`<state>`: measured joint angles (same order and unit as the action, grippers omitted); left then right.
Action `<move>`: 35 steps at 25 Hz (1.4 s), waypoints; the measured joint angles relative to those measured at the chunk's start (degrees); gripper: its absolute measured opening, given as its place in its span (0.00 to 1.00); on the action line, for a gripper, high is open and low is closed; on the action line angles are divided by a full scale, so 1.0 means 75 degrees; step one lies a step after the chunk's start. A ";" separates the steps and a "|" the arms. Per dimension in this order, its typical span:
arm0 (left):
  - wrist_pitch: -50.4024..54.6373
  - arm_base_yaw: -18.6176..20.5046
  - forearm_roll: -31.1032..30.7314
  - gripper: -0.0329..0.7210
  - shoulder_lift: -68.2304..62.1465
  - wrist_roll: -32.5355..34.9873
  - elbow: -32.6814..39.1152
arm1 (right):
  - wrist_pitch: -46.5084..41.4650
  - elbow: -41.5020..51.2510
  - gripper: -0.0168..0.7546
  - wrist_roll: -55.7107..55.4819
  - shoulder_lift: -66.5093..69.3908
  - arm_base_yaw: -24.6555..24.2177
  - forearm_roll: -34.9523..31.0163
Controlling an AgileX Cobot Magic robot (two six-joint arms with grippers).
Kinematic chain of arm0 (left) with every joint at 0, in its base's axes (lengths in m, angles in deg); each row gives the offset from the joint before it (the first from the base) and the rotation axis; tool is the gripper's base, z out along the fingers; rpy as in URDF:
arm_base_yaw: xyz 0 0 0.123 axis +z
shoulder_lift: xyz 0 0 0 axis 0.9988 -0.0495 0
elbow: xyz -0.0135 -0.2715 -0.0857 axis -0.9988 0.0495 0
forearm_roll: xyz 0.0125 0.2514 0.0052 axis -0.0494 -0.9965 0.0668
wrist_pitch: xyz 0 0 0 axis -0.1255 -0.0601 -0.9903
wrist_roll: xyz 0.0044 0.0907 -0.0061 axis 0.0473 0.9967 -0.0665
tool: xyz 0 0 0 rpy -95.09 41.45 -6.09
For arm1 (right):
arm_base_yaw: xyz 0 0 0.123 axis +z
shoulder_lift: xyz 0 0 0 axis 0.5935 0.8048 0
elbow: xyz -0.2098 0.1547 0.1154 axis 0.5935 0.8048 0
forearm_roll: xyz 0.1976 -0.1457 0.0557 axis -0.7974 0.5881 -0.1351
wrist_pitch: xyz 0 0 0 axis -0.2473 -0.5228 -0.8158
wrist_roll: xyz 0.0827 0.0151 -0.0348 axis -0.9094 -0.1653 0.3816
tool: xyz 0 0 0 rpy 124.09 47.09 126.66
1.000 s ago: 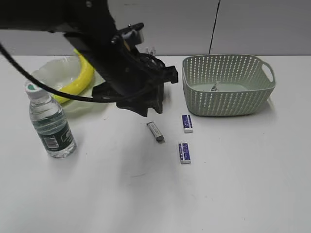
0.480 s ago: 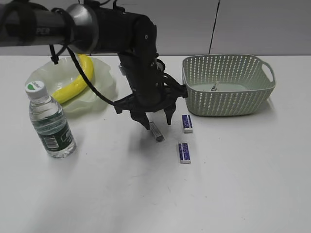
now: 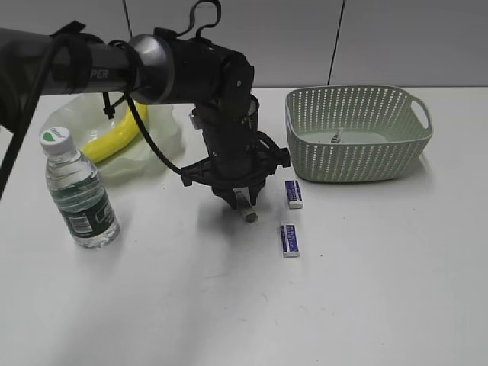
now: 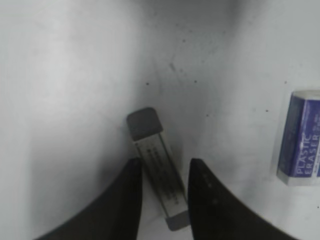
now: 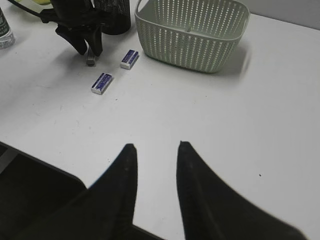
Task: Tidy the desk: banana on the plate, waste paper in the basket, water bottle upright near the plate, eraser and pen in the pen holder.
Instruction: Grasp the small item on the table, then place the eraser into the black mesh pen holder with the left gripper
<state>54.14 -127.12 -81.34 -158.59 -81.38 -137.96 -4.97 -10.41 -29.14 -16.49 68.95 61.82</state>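
Erasers lie loose on the white desk [image 3: 366,290]: a grey-sleeved eraser [image 4: 157,167] sits between the two dark fingertips [image 4: 122,200] of the left gripper [image 3: 243,200], which straddle it with a narrow gap on either side, spread and not gripping it. In the exterior view the left arm reaches down over this eraser just in front of the black mesh pen holder [image 5: 112,15], which is mostly hidden behind the arm. Two blue-and-white erasers lie nearby, one [image 3: 293,194] just in front of the green perforated basket [image 3: 357,131], the other [image 3: 289,239] nearer the camera. A small silvery scrap of waste paper [image 3: 336,136] rests inside the basket. The banana [image 3: 122,133] lies on the pale green wavy plate [image 3: 84,114] at the back left. The water bottle [image 3: 76,191] stands upright in front of the plate. The right gripper [image 5: 154,150] hovers over bare desk well apart from everything, its fingers parted and holding nothing.
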 joint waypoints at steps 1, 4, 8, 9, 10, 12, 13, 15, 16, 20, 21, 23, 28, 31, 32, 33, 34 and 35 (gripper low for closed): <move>-0.0027 0.0000 -0.0050 0.31 0.0000 0.0000 0.0000 | 0.0000 0.0000 0.32 0.0000 0.0000 0.0000 0.0000; -0.0168 0.0000 -0.0088 0.25 0.0000 -0.0009 0.0000 | 0.0000 0.0000 0.32 0.0000 0.0000 0.0000 0.0000; -0.0258 0.0000 -0.0095 0.37 -0.0024 -0.0012 -0.0007 | 0.0000 0.0000 0.32 0.0000 0.0000 0.0000 0.0000; -0.0268 0.0000 -0.0095 0.43 -0.0032 -0.0012 -0.0007 | 0.0000 0.0000 0.32 0.0000 0.0000 0.0000 0.0000; -0.0267 0.0000 -0.0088 0.48 -0.0038 -0.0017 -0.0007 | 0.0000 0.0000 0.32 0.0000 0.0000 0.0000 0.0000; -0.0230 0.0000 -0.0088 0.51 -0.0057 -0.0017 -0.0007 | 0.0000 0.0000 0.32 0.0000 0.0000 0.0000 0.0000; -0.0193 0.0000 -0.0088 0.51 -0.0088 -0.0017 -0.0007 | 0.0000 0.0000 0.32 0.0000 0.0000 0.0000 0.0000; -0.0066 0.0000 -0.0104 0.44 -0.0150 -0.0017 -0.0007 | 0.0000 0.0000 0.32 0.0000 0.0000 0.0000 0.0000; -0.0013 0.0000 -0.0123 0.39 -0.0173 -0.0017 -0.0021 | 0.0000 0.0000 0.32 0.0000 0.0000 0.0000 0.0000; 0.0042 -0.0014 -0.0217 0.23 -0.0174 0.0053 -0.0031 | 0.0000 0.0000 0.32 0.0000 0.0000 0.0000 0.0000; 0.0042 -0.0020 -0.0217 0.23 -0.0158 0.0061 -0.0031 | 0.0000 0.0000 0.32 0.0000 0.0000 0.0000 0.0000; 0.0043 -0.0037 -0.0217 0.23 -0.0081 0.0067 -0.0016 | 0.0000 0.0000 0.32 0.0000 0.0000 0.0000 0.0000; 0.0040 -0.0094 -0.0217 0.23 0.0732 0.0067 -0.0007 | 0.0002 0.0000 0.32 0.0000 0.0000 0.0000 0.0000; -0.0144 -0.0104 -0.0549 0.23 0.1429 0.0067 -0.0007 | 0.0002 0.0000 0.32 0.0009 0.0000 0.0000 0.0000; -0.0287 -0.0104 -0.0777 0.23 0.1651 0.0067 -0.0007 | 0.0002 0.0000 0.32 0.0009 0.0000 0.0000 0.0000; -0.0435 -0.0104 -0.0997 0.23 0.1810 0.0067 -0.0007 | 0.0002 0.0000 0.32 0.0009 0.0000 0.0000 0.0000; -0.0637 -0.0104 -0.1277 0.23 0.1980 0.0067 -0.0007 | 0.0002 0.0000 0.32 0.0009 0.0000 0.0000 0.0000; -0.0860 -0.0089 -0.1554 0.23 0.2079 0.0067 -0.0014 | 0.0002 0.0000 0.32 0.0009 0.0000 0.0000 0.0000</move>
<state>47.69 -127.78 -93.00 -143.00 -80.88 -138.07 -4.95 -10.41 -29.07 -16.49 68.95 61.82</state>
